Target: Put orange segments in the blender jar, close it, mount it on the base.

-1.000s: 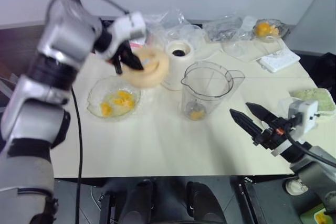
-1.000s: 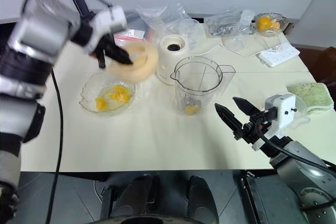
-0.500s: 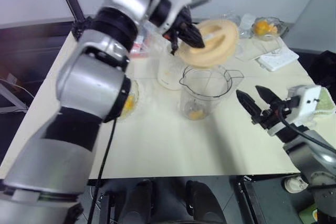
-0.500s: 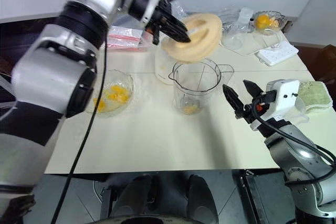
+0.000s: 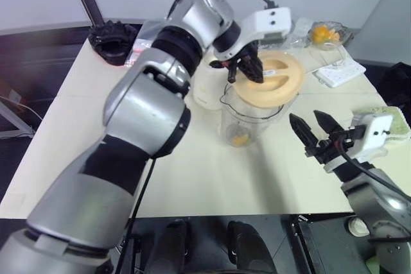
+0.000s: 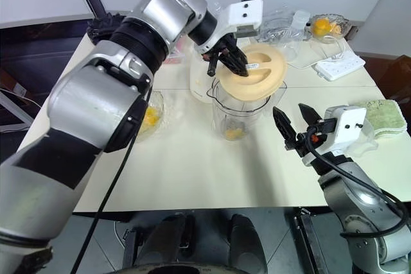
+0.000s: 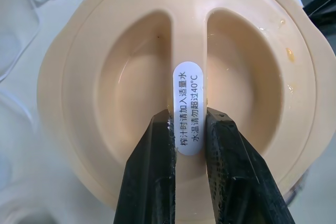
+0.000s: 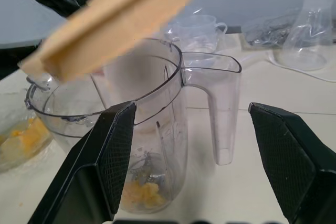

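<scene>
The cream counter (image 6: 192, 171) carries the clear blender jar (image 6: 236, 117), standing upright just beyond the right gripper (image 6: 293, 124), with orange segments (image 6: 233, 133) at its bottom. The cream-white base (image 6: 200, 81) stands behind the jar. A glass bowl (image 6: 149, 119) of yellow pieces sits further out on the jar's other side. A white power strip (image 6: 339, 66) and a green cloth (image 6: 383, 115) lie beside that gripper's arm.

Pretty even, bright overhead light on the counter (image 5: 192, 178), only soft shadows. The lid (image 8: 113, 22) smears with motion blur up close; head views stay mostly sharp, slightly bent at edges.
</scene>
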